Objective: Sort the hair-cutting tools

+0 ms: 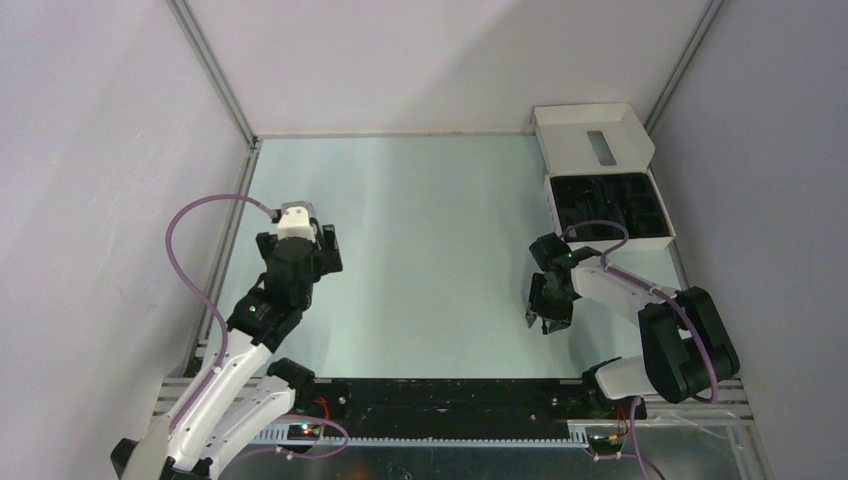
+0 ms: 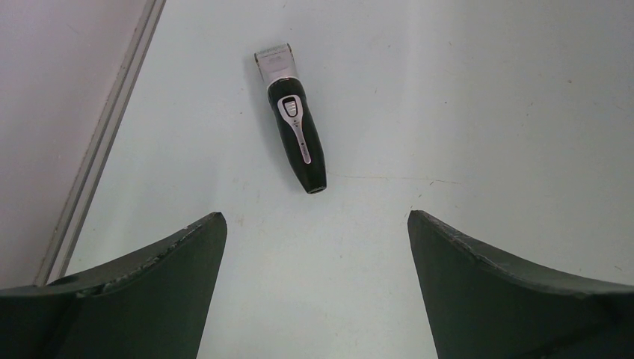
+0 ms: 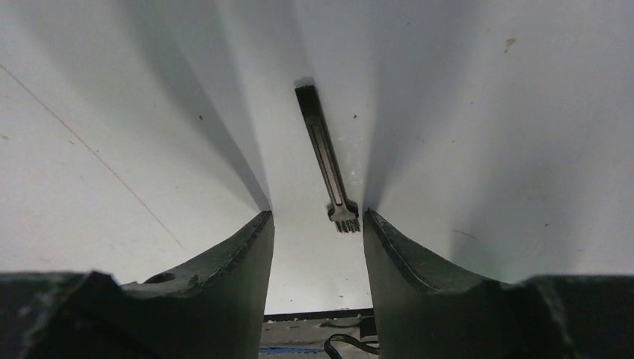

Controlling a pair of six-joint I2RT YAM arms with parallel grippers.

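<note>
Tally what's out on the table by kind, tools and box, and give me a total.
Hair clipper: 1
Stick brush: 1
White box with black tray: 1
Total: 3

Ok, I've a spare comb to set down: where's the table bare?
The middle of the table, between the left gripper and right gripper, up to the far wall. Taken: white box far right; clipper ahead of the left gripper, brush by the right.
</note>
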